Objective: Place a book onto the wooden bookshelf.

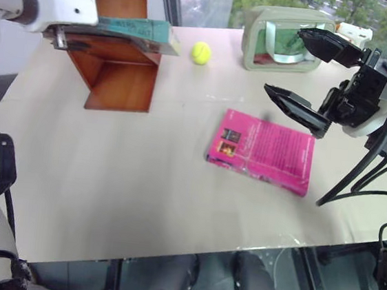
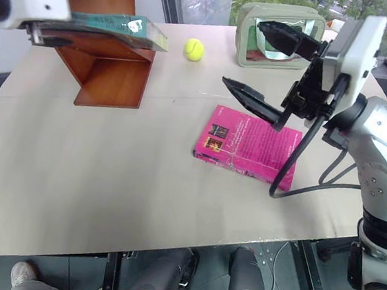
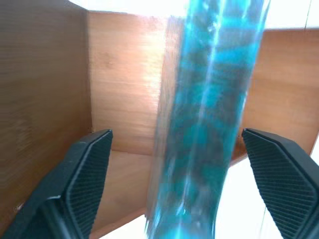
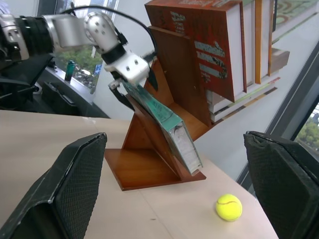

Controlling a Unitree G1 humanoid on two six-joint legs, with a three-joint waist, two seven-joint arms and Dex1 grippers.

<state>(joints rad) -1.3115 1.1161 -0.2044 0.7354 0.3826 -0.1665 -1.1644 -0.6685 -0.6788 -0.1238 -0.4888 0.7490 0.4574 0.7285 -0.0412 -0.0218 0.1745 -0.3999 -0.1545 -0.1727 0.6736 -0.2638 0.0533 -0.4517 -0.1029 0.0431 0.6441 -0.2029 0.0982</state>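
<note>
- The table (image 1: 107,177) carries everything; its near edge ends above a glass-like floor area, and its far side runs along the window.
- The wooden bookshelf (image 1: 122,68) stands at the table's far left corner. In the head views its top is cut off; the right wrist view shows upper boards holding other books (image 4: 234,45).
- The book (image 4: 159,122), teal-green, lies on a sloping board of the bookshelf, its free end sticking out toward the tennis ball (image 1: 201,52). In the left wrist view it is a blurred teal band, its print unreadable.
- The pink book (image 1: 265,151) lies flat mid-table, well apart from the shelf.
- A pale green framed object (image 1: 287,40) stands at the far edge; what it is cannot be made out.
- The left claw (image 3: 174,189) is spread wide on either side of the book, both fingers apart from it. In the head views the white wrist hides most of it.
- The right claw (image 1: 311,78) hangs above the pink book, spread wide and holding nothing.
</note>
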